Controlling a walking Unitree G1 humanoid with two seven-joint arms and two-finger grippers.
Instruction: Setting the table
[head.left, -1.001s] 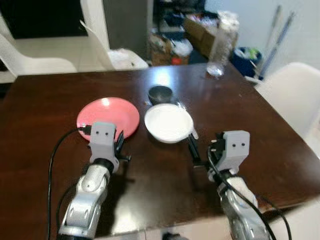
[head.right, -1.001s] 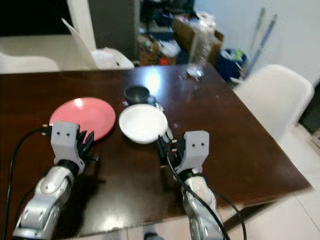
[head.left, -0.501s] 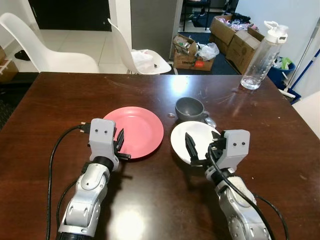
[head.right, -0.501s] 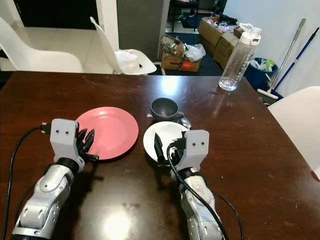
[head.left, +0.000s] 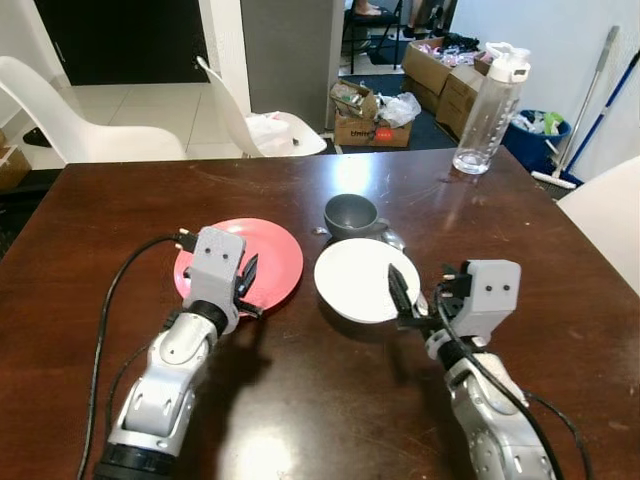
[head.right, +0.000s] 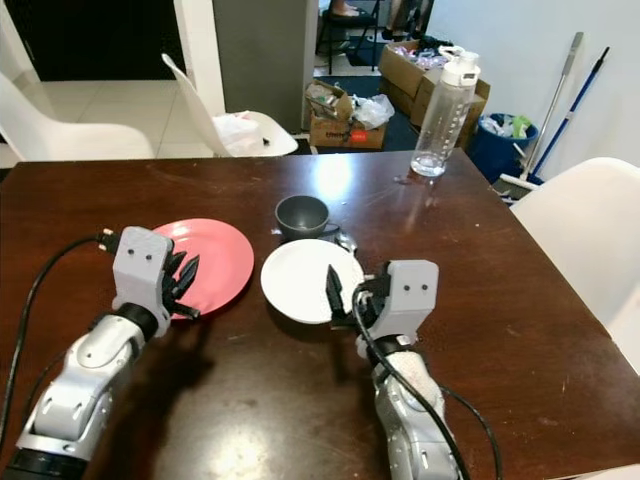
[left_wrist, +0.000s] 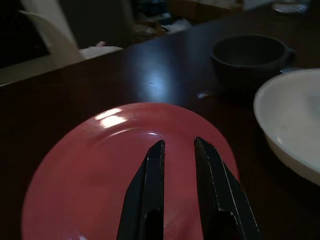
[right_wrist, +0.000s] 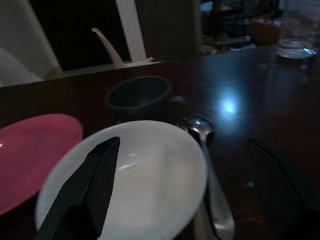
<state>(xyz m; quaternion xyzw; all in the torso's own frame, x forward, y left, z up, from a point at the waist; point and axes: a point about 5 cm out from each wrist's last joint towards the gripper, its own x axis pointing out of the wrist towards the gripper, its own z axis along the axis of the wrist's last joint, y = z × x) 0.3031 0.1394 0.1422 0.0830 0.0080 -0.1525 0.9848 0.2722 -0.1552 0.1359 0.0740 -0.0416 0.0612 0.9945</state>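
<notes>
A pink plate (head.left: 240, 262) lies on the dark wooden table (head.left: 110, 220), with a white plate (head.left: 355, 278) to its right. Behind them stands a grey cup (head.left: 349, 212), and a spoon (right_wrist: 202, 131) lies beside the white plate's right rim. My left gripper (left_wrist: 179, 141) hovers low over the near part of the pink plate, its fingers (left_wrist: 150, 190) close together with nothing between them. My right gripper (right_wrist: 181, 140) is wide open at the near right edge of the white plate, one finger (right_wrist: 87, 185) over the plate and the other past the spoon.
A clear water bottle (head.left: 489, 95) stands at the table's far right. White chairs (head.left: 70, 120) sit behind the table and at the right (head.left: 612, 215). Cardboard boxes and bags (head.left: 370, 100) lie on the floor beyond. A black cable (head.left: 105, 310) trails from my left wrist.
The camera has shifted and the picture has sharpened. Both grippers have edged forward: the left now over the pink plate's near part, the right at the white plate's rim.
</notes>
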